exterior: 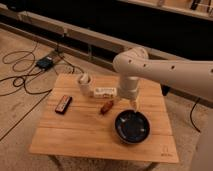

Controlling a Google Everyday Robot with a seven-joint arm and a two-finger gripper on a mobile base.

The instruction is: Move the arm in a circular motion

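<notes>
Tubing, thick, smooth and cream-white, makes up the large robot arm [170,74], which reaches in from the right edge of the camera view, high over a light slatted wooden bench [80,136]. A row of small dark screw holes runs along its long horizontal segment. That segment ends at a rounded joint above the far middle of the bench. From there a shorter segment drops straight down and narrows to the gripper [133,104].

The gripper hangs over the far rim of a round dark blue bowl [131,128], which sits near the bench's right front part. I cannot tell whether it touches that rim, but the gripper is partly open; nothing can be seen held in it.

Just left of the descending segment lies a flat white rectangular packet [105,91]. A small reddish-brown oblong snack [106,107] lies just in front of the packet, between it and the bowl. A white cup-like container [85,84] stands upright, next to the packet's left end. A black rectangular handset [63,104] rests well apart from these, near the left edge of the bench.

On the beige floor [20,120] to the left, black cables [20,75] loop around a small dark blue box [45,63]. A dark wall with pale ledges [75,35] runs behind the bench.
</notes>
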